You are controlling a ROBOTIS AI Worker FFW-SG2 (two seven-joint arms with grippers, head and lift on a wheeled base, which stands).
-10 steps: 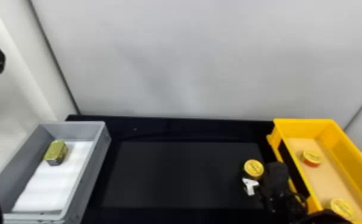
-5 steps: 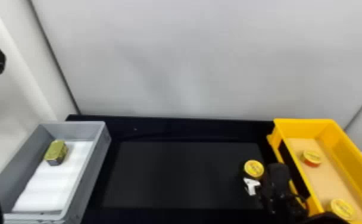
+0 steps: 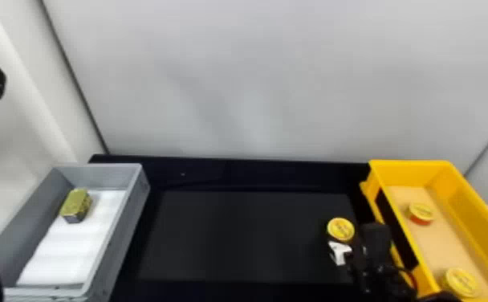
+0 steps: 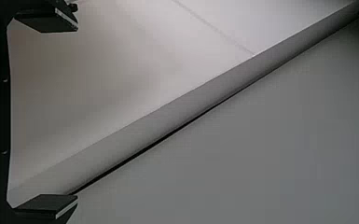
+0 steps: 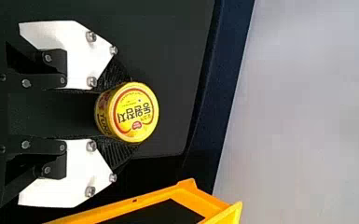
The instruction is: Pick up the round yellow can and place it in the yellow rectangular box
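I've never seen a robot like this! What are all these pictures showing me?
This is a robot with two black arms. One picture looks down from its head. The other two come from its wrists and are turned sideways.

The right gripper holds a round yellow can between its two fingers. The left gripper is open and empty.

By the black table are two boxes. The grey box on the left has a gold tin inside. The yellow box on the right has a far can and a near can.
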